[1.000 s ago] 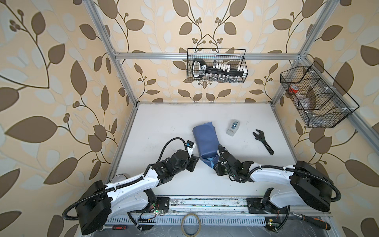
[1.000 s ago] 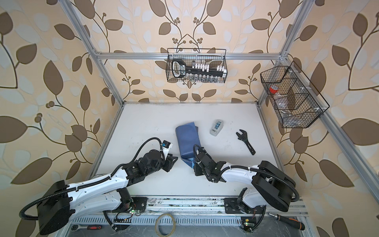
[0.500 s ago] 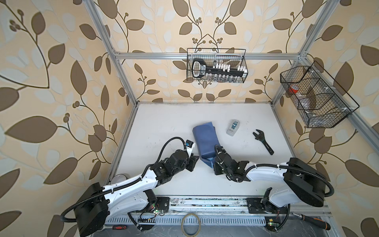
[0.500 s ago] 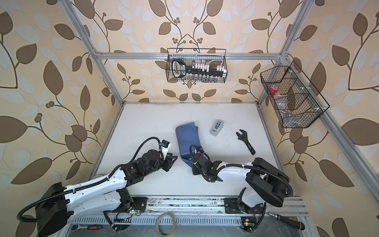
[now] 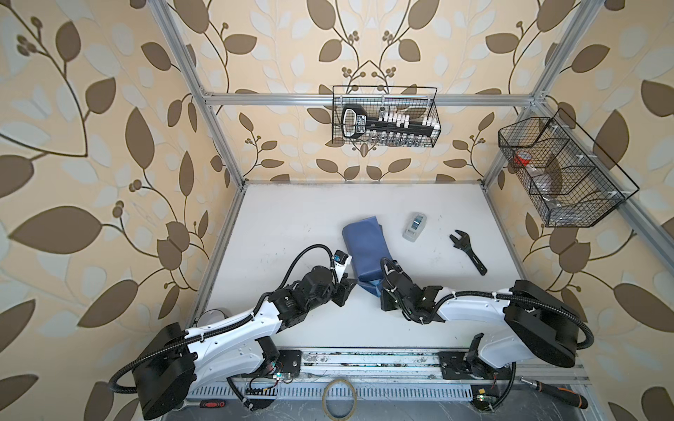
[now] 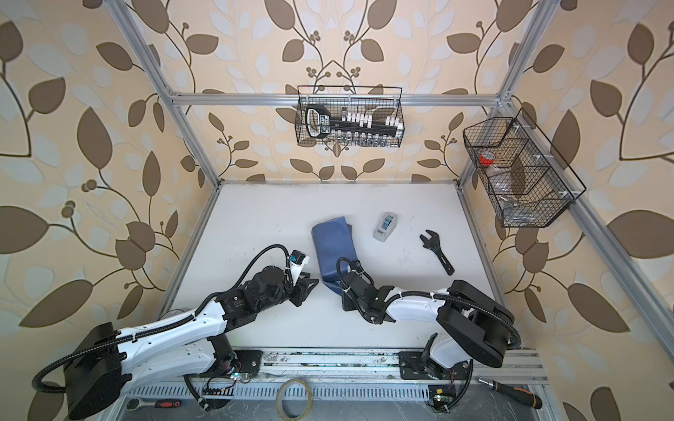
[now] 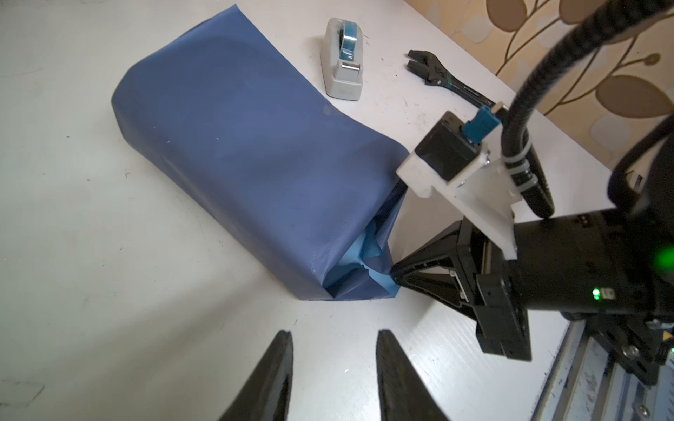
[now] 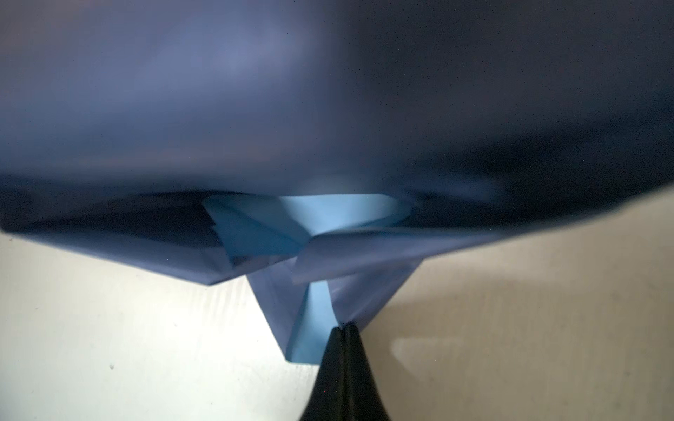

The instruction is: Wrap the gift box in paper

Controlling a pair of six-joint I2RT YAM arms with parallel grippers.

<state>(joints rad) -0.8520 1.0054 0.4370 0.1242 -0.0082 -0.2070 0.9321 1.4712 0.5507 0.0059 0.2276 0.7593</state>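
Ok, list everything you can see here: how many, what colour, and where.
paper: one, slate-blue outside, light blue inside, wrapped bundle mid-table
tape dispenser: one, grey with blue tape, right of the bundle's far end
wrench: one, black, right of the dispenser
back basket: one, black wire, on the back wall, holding a socket set
side basket: one, black wire, on the right wall
screwdriver: one, orange and black, front right, below the rail
ratchet: one, red and black handle, front left
table: one, white
left tool: one, black, open and empty, near the bundle's near end
right tool: one, black, shut on a paper flap at that end
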